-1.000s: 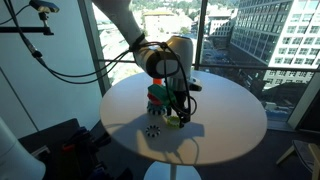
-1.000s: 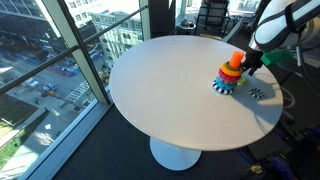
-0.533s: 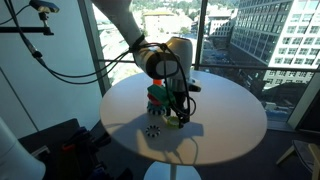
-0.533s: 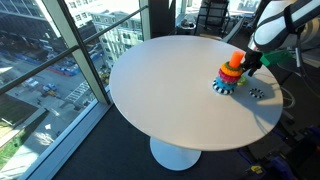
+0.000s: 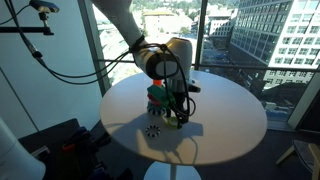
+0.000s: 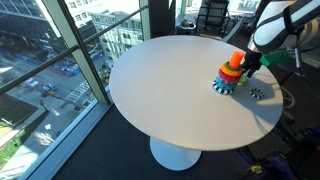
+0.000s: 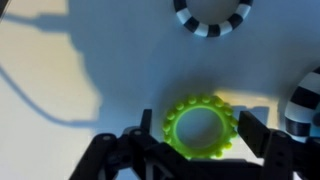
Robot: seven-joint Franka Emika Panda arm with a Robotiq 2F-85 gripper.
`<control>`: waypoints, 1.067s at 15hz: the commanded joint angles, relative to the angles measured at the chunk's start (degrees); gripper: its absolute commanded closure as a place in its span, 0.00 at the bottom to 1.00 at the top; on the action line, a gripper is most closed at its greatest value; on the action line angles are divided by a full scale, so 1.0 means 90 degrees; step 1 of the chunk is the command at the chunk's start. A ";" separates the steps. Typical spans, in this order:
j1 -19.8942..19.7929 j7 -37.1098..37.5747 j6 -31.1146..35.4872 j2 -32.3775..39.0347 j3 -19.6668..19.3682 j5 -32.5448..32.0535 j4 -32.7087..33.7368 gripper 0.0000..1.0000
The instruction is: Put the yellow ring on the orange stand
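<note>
From the wrist view, the small yellow-green plastic ring (image 7: 203, 128), doughnut-shaped with a knobbly rim, lies flat on the smooth white round table (image 7: 60, 120), low and right of centre in the frame. The black gripper (image 7: 200, 132) is spread and grasps nothing, with one finger at each side of the ring; whether they touch it, I cannot tell. A black-and-white striped ring (image 7: 212, 14) lies at the top edge. The exterior views show the stacker toy with orange peg (image 6: 231, 72) and toothed blue base. In an exterior view the yellow-green plastic ring (image 5: 173, 121) is a small spot just beside the toy.
</note>
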 commanded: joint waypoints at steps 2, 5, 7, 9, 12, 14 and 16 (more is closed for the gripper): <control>-0.0046 0.0177 0.0092 0.0037 0.0031 -0.0091 0.0042 0.40; -0.0095 0.0143 0.0051 -0.0024 0.0050 -0.0031 0.0059 0.53; -0.0136 0.0119 -0.0024 -0.0137 0.0053 0.0006 0.0075 0.53; -0.0176 0.0119 -0.0150 -0.0275 0.0043 0.0025 0.0125 0.53; -0.0210 0.0104 -0.0392 -0.0528 0.0041 0.0014 0.0214 0.53; -0.0214 0.0061 -0.0620 -0.0757 0.0067 0.0029 0.0255 0.53; -0.0200 0.0007 -0.0906 -0.1003 0.0101 0.0059 0.0300 0.53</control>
